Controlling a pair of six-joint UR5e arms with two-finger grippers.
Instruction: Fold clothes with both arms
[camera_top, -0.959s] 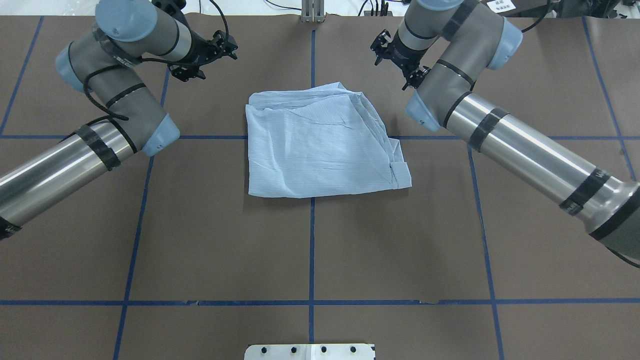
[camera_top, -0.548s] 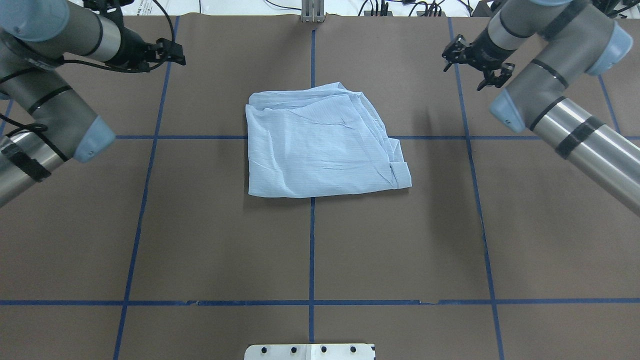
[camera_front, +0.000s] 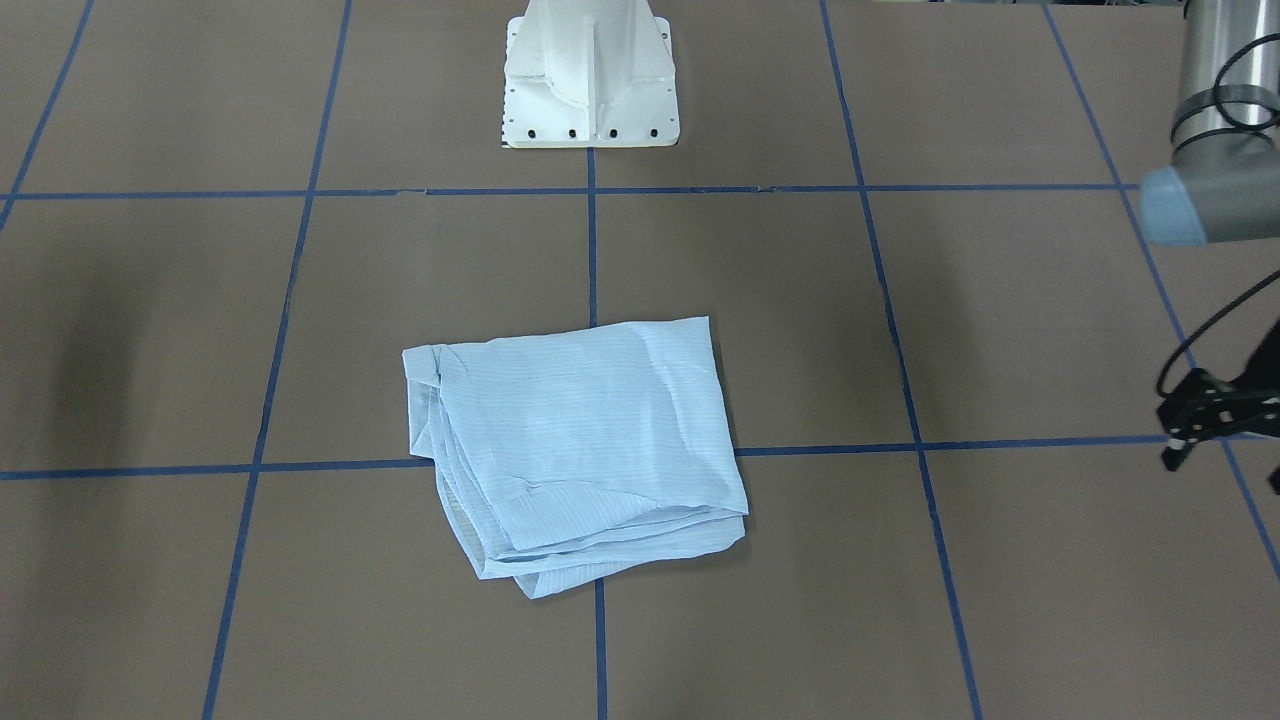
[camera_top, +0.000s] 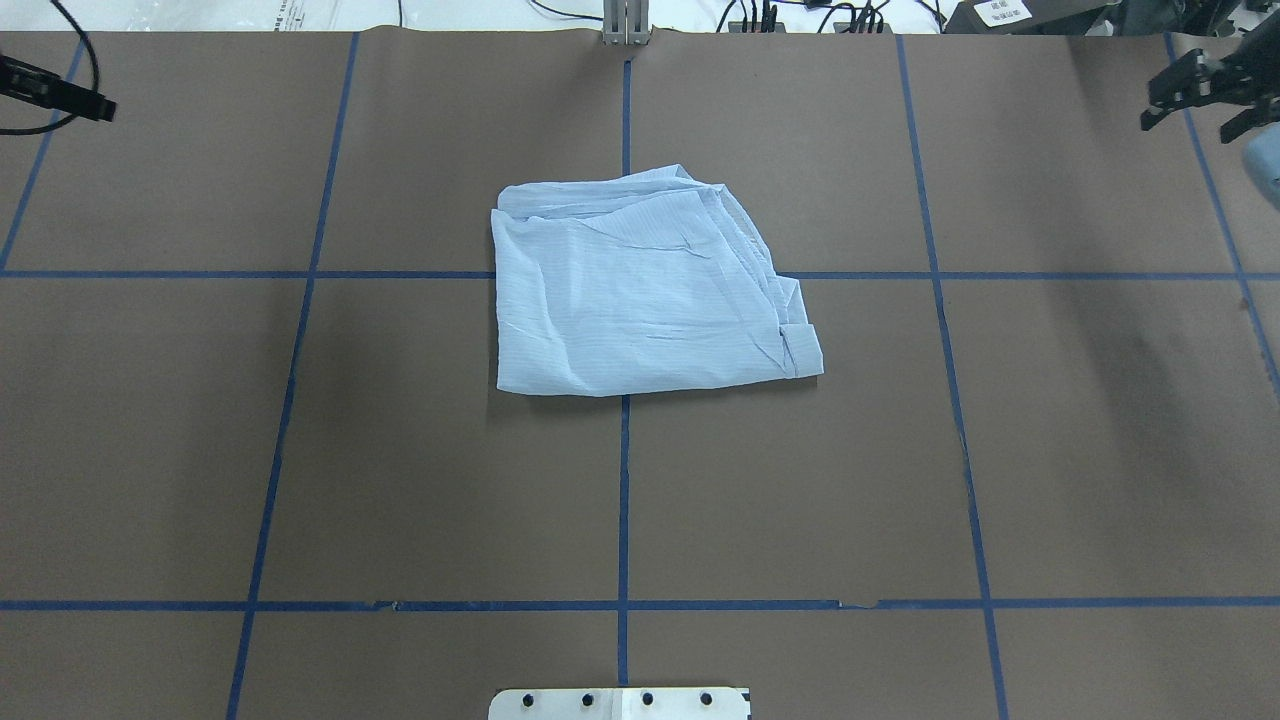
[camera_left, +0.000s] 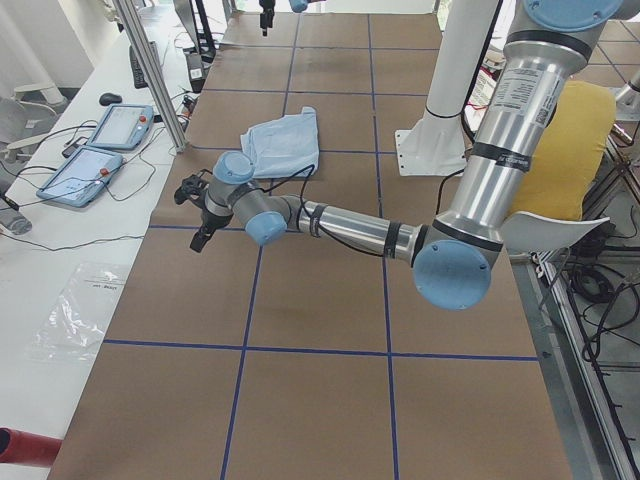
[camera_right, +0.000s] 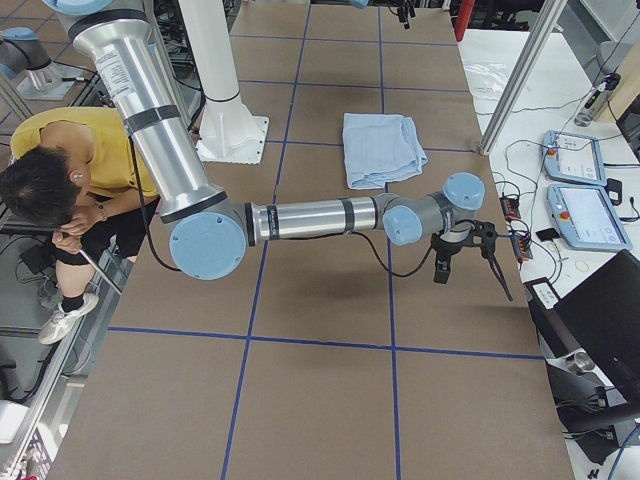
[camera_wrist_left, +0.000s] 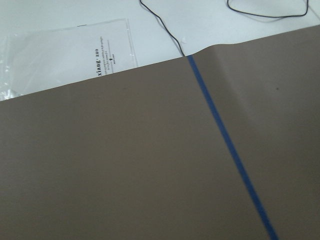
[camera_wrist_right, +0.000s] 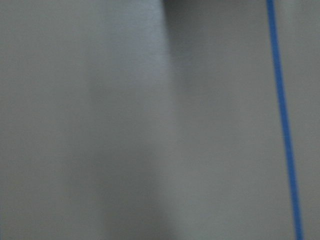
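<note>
The pale blue striped shirt (camera_top: 640, 290) lies folded into a rough square at the table's middle, and it also shows in the front-facing view (camera_front: 575, 450). Neither gripper touches it. My left gripper (camera_front: 1222, 465) hovers far out to my left near the table's far edge, open and empty. Only one of its fingers (camera_top: 75, 97) shows in the overhead view. My right gripper (camera_top: 1188, 120) hovers far out to my right near the far corner, open and empty, its jaws spread. Both wrist views show brown table cover and blue tape.
The white pedestal base (camera_front: 590, 80) stands at the near edge. Beyond the far edge is a white bench with teach pendants (camera_right: 575, 185), cables and a plastic bag (camera_wrist_left: 70, 50). Aluminium posts (camera_left: 150, 70) stand along that edge. A person in yellow (camera_right: 60, 190) sits behind the robot.
Both arms have swung outward from beside the shirt to the table's far left and far right. The shirt has not moved. Both grippers stay open and empty.
</note>
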